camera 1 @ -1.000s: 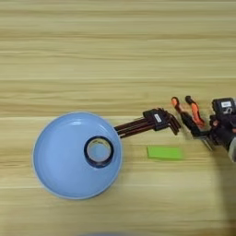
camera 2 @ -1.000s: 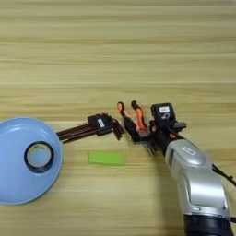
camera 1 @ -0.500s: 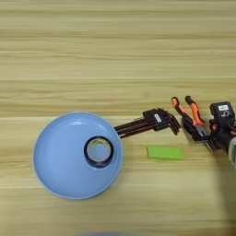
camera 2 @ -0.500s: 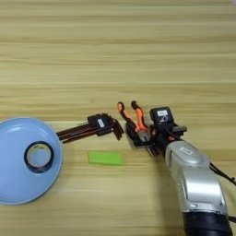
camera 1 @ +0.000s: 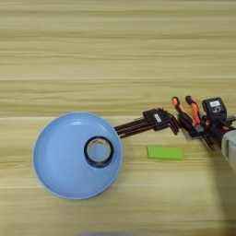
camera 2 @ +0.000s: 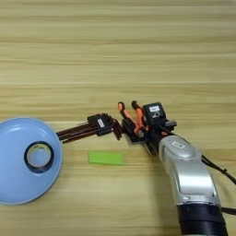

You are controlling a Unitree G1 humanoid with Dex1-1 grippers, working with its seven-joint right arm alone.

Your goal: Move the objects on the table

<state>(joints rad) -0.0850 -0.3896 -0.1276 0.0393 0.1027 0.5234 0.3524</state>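
Observation:
The needle-nose pliers [camera 2: 131, 120] lie on the wooden table [camera 2: 115, 55], orange-and-black handles pointing away from me. My right gripper [camera 2: 142, 136] is down at the pliers' head, its black body overlapping it, and the silver forearm [camera 2: 186, 175] comes in from the bottom right. Just left of the pliers lies the bundle of dark hex keys [camera 1: 150, 123] with its white label, long ends pointing at the plate. A flat green block [camera 1: 164, 152] lies in front of the keys, apart from the gripper [camera 1: 199, 131].
A light blue plate [camera 1: 55, 161] sits at the front left with a black tape roll [camera 1: 98, 151] on it. The hex keys' tips nearly reach its rim. A black cable [camera 2: 216, 168] trails off the forearm to the right.
The gripper has edged slightly left, closer onto the pliers' head. The pliers, hex keys, green block and plate have stayed where they were.

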